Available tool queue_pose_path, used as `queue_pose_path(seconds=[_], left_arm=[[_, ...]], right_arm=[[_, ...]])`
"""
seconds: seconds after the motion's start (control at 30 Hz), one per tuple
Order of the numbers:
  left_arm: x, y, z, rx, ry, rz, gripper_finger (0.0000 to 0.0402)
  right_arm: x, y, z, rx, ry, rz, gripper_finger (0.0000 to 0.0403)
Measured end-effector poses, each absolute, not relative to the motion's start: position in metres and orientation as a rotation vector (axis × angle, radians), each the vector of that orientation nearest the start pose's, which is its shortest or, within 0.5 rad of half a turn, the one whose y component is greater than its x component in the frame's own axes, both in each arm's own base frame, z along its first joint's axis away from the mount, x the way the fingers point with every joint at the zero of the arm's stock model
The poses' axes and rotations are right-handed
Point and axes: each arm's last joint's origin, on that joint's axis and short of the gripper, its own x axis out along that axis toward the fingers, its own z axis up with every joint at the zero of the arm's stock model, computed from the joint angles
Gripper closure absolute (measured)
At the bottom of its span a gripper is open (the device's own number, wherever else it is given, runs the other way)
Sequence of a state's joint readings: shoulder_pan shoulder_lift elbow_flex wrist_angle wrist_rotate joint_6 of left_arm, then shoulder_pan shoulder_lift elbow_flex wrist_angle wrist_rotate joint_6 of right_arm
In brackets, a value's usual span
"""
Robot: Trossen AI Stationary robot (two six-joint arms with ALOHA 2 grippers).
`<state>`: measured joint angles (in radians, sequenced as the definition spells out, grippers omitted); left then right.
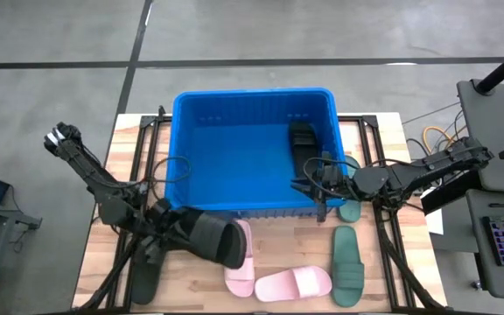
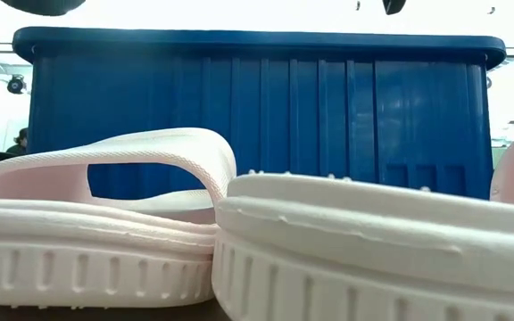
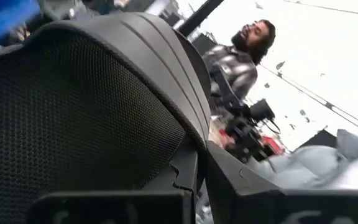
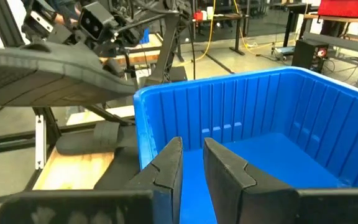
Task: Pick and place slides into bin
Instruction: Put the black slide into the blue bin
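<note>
The blue bin [image 1: 234, 149] sits at the far middle of the wooden surface [image 1: 383, 293]. One black slide [image 1: 302, 144] lies inside it, against its right wall. The left hand [image 1: 171, 226] is just in front of the bin's near left corner, pinching a second black slide [image 1: 213, 238] that it holds above the surface; in the left wrist view that slide's meshed strap [image 3: 73, 106] fills most of the picture, and a person [image 3: 244, 53] in a plaid shirt shows in the room beyond. The right hand [image 1: 319, 185] is over the bin's near right corner, above the rim, its fingers [image 4: 166, 165] close together with only a narrow gap and nothing between them. In front of the bin lie two pink slides, one [image 1: 241, 262] lengthwise and partly under the held slide, the other [image 1: 293, 283] crosswise just beside it. A green slide [image 1: 347, 265] lies to their right, and another green slide [image 1: 350, 207] is near the bin's right corner, partly hidden by the right arm. A further black slide [image 1: 146, 278] lies near the left front, under the left arm.
</note>
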<state>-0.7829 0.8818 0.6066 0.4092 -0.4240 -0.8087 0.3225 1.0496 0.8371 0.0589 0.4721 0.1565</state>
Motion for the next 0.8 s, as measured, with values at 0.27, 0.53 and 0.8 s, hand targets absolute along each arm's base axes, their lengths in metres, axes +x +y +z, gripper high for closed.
queue_pose_path(seconds=[0.27,0.53,0.8], left_arm=[[0.158,-0.122,0.336,-0.705,-0.079,-0.335,0.0402],[0.167,-0.1,0.355,-0.489,-0.213,0.048,0.0402],[0.183,-0.09,0.371,-0.244,-0.222,0.278,0.0402]], right_arm=[[0.226,0.062,0.334,0.092,0.05,-0.154,0.0346],[0.224,0.059,0.355,0.094,-0.153,-0.225,0.0346],[0.224,0.059,0.358,0.103,-0.187,-0.225,0.032]])
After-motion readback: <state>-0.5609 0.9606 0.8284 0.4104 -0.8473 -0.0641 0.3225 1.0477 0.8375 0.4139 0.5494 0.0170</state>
